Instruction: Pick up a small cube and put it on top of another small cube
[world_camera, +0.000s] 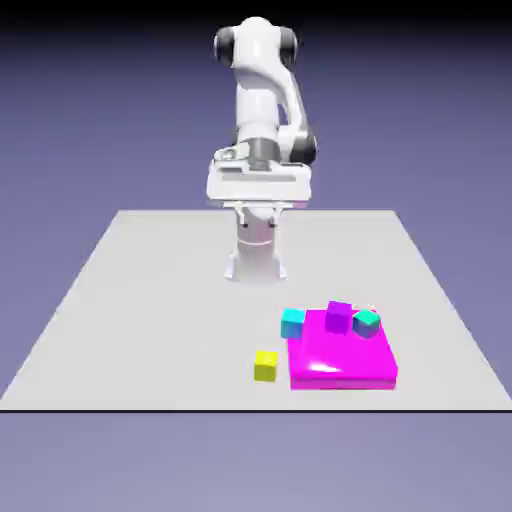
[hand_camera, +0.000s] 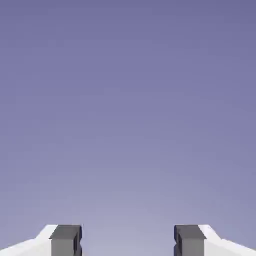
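The exterior view shows everything on the bench (world_camera: 170, 320): a yellow cube (world_camera: 265, 366), a magenta block (world_camera: 340, 350), a purple cube (world_camera: 339, 317) and two cyan cubes, the left cyan cube (world_camera: 292, 323) and the right cyan cube (world_camera: 367, 323). The hand view has none of these, only the blue-violet backdrop (hand_camera: 128, 110) and the two finger tips (hand_camera: 66, 240) at its bottom edge. Those tips stand wide apart with bare backdrop between them, so the end effector (world_camera: 259, 222) is open and holds nothing; in the exterior view it hangs high, in front of the base of the arm (world_camera: 258, 100).

The yellow cube sits on the bench near its front edge, just beside the magenta block, on the block's side toward the exterior view's left. The left cyan cube is at the block's rear corner on that same side; whether they touch, I cannot tell. The purple cube and the right cyan cube are at the block's rear part, close together, the cyan one turned cornerwise. Open bench spreads from the yellow cube toward the exterior view's left edge.
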